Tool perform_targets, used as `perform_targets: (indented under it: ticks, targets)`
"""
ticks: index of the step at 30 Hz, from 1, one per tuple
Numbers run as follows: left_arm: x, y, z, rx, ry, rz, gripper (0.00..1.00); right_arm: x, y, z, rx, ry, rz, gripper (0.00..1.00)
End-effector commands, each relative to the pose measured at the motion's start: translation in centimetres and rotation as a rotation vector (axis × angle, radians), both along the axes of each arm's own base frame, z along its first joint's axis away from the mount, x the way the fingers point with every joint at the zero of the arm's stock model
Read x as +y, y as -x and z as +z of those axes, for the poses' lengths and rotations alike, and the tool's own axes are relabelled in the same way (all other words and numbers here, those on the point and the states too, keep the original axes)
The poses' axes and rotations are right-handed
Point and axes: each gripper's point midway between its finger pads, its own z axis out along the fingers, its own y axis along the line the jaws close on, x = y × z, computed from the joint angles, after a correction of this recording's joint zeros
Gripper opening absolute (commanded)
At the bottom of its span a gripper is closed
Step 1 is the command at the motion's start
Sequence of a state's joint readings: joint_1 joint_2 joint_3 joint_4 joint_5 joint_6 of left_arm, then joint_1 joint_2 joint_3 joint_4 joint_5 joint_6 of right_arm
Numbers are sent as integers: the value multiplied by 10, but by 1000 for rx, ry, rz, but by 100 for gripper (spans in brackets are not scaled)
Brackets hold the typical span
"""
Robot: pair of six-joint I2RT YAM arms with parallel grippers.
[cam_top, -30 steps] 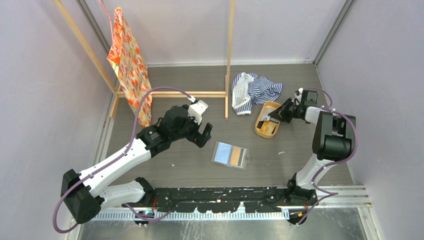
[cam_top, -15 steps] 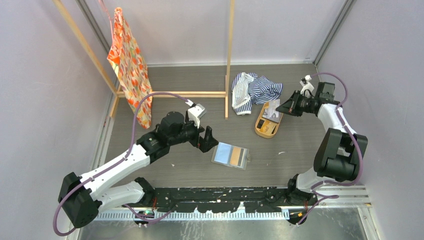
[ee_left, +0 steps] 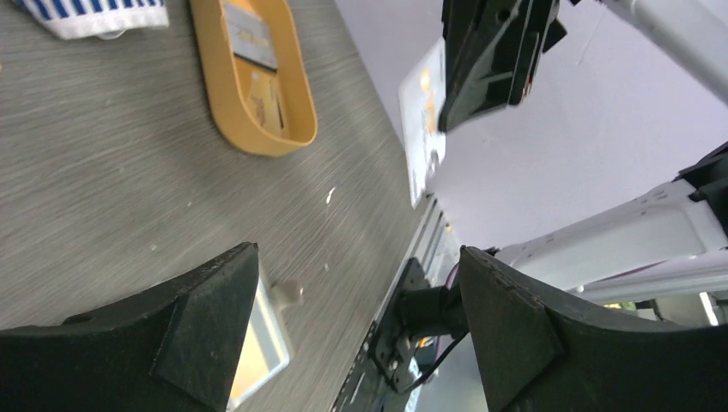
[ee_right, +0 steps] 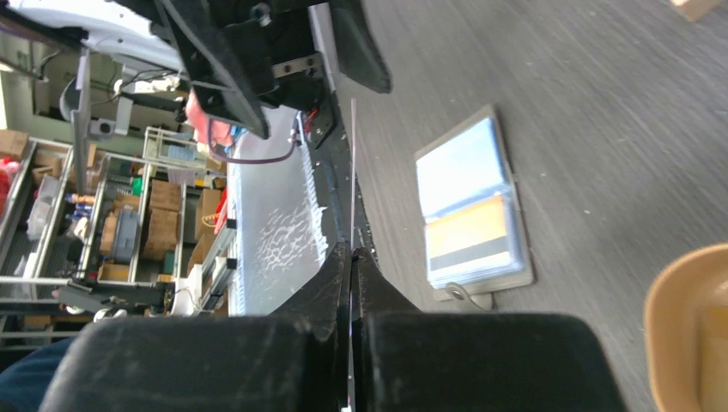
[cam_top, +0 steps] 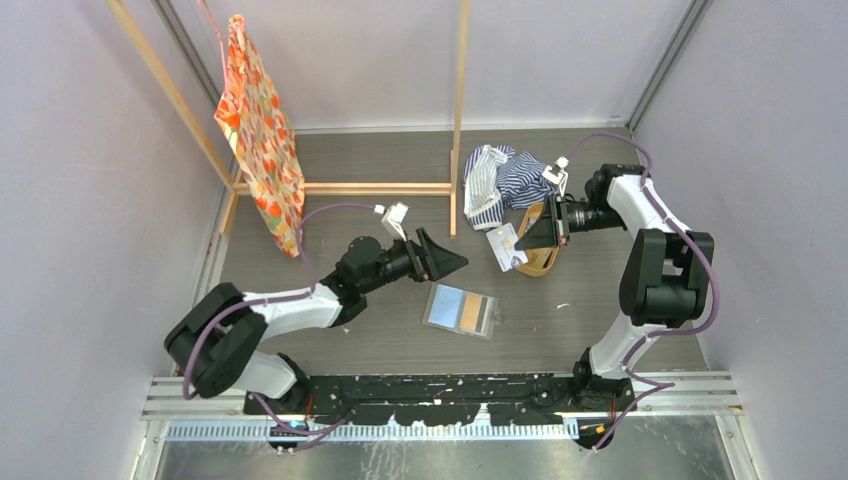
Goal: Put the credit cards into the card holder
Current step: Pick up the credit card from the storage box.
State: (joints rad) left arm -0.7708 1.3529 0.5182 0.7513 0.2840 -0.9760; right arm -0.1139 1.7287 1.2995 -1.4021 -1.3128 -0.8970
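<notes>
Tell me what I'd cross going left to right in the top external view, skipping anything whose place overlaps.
Hanging orange floral-print cloth → open grey-taupe folding card holder → oval orange-tan tray.

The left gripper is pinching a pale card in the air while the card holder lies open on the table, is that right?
No, the right gripper pinches the pale card, as the top view shows; the left gripper is open and empty. The card holder does lie open on the table.
</notes>
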Motion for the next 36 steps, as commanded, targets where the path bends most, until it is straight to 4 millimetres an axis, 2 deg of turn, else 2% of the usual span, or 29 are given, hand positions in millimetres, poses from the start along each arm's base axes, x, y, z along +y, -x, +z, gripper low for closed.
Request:
perform_targets:
  ticks: [1,6,11,16,23,26,27,28,32,33,35,36]
  targets:
    - [-19,-14,62,-117,227,4,85,10,14,32,-67,-81,28,1]
    - [-41,-21,66,-104,313,-34,72,13,17,35,-77,-87,34,1]
    - [-58,-23,73,-102,386,-74,72,15,18,34,-73,-88,40,1]
    - [-66,-26,70,-97,386,-85,65,17,19,34,-72,-90,49,1]
    - [-74,-28,67,-86,389,-110,29,18,20,33,-77,-85,57,1]
    - [-75,-29,63,-96,376,-114,2,19,21,32,-77,-80,63,1]
    - [-75,-29,62,-102,370,-115,1,19,22,32,-80,-77,67,3]
    - [-75,-28,60,-110,361,-126,0,19,24,32,-83,-75,71,5]
    - [-64,-23,52,-136,322,-169,0,18,35,38,-169,-78,117,59]
    - [-58,-22,50,-138,313,-184,0,17,36,36,-183,-65,128,67]
    - [-43,-18,41,-144,282,-217,0,14,40,34,-230,-35,156,77]
    - [-34,-10,34,-146,257,-256,0,13,43,32,-257,-19,172,86]
